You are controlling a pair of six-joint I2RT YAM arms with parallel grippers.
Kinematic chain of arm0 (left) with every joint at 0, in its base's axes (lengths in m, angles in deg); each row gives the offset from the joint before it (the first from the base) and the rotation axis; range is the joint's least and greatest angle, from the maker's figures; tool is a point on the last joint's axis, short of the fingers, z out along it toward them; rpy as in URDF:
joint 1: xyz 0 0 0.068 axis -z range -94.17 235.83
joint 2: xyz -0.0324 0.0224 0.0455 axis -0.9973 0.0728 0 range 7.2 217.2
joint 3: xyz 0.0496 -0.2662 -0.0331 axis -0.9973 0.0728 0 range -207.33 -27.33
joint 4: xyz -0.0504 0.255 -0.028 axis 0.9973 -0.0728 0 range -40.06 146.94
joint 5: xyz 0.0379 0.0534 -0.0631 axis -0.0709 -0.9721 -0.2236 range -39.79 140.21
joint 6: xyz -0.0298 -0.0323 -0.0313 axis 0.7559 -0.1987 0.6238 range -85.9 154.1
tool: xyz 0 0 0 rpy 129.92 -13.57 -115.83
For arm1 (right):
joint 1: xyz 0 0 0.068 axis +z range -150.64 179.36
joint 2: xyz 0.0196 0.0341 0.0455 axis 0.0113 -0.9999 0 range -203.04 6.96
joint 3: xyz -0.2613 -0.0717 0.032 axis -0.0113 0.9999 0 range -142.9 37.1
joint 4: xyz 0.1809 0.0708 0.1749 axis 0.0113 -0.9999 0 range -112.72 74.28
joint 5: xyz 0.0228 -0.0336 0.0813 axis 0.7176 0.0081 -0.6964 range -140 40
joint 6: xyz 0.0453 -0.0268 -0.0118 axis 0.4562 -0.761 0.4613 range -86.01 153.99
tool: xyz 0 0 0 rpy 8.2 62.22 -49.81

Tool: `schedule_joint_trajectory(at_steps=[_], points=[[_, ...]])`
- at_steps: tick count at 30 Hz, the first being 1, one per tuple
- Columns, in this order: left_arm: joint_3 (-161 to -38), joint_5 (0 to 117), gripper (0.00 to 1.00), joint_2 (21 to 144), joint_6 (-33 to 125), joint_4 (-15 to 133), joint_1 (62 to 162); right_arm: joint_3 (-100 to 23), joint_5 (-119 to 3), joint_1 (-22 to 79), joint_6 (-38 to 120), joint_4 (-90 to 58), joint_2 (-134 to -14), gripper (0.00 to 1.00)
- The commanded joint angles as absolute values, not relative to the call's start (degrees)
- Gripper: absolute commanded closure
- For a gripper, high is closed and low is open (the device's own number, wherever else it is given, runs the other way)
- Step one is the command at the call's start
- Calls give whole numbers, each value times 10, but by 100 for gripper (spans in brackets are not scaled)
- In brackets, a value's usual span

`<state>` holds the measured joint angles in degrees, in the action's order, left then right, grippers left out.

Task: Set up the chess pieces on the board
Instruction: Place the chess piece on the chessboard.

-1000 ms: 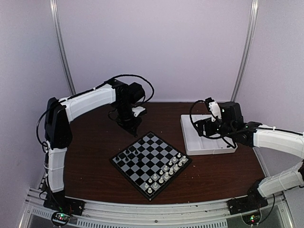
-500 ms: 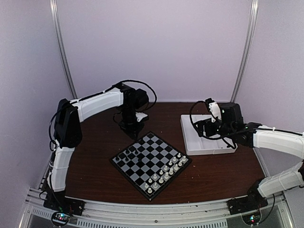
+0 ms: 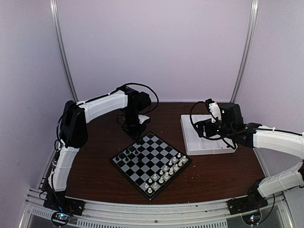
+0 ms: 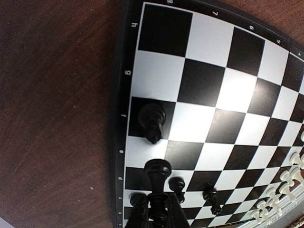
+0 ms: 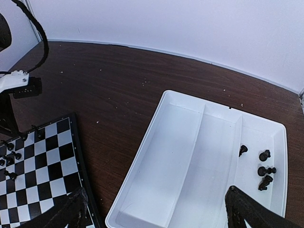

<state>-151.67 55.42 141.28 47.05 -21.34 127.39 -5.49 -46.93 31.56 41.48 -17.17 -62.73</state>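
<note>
Table (image 4: 57,118) bears the board (image 4: 223,95) beneath left end effector (image 4: 157,211) gripping a black chess piece (image 4: 158,169).

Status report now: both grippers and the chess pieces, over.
Left gripper shut on black chess piece, over board edge. Right gripper open above white tray, black pieces waiting inside. Placed pieces stand close beneath.

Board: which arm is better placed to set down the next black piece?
Left. The left tool is shut on a black piece and hangs over the board. The right tool is open over the white tray, holding nothing.
</note>
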Motion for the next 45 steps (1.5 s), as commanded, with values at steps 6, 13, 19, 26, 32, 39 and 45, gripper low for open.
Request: schedule_joint_trajectory(at_steps=[6, 13, 19, 26, 32, 39, 45], points=[[-1542, 552, 98, 1435, 461, -230, 1270, -48, -463, 312, 419, -163, -618, 0], [-1529, 546, 98, 1440, 457, -238, 1270, -48, -462, 312, 419, -162, -620, 0], [-1533, 544, 96, 1445, 459, -237, 1270, -48, -464, 312, 420, -160, -623, 0], [-1539, 541, 91, 1454, 460, -237, 1270, -48, -466, 311, 420, -160, -624, 0], [-1546, 535, 91, 1457, 460, -232, 1270, -47, -468, 310, 419, -161, -623, 0], [-1547, 526, 85, 1459, 461, -232, 1270, -47, -471, 310, 421, -160, -625, 0], [-1549, 528, 76, 1456, 462, -233, 1270, -46, -473, 310, 422, -159, -625, 0]])
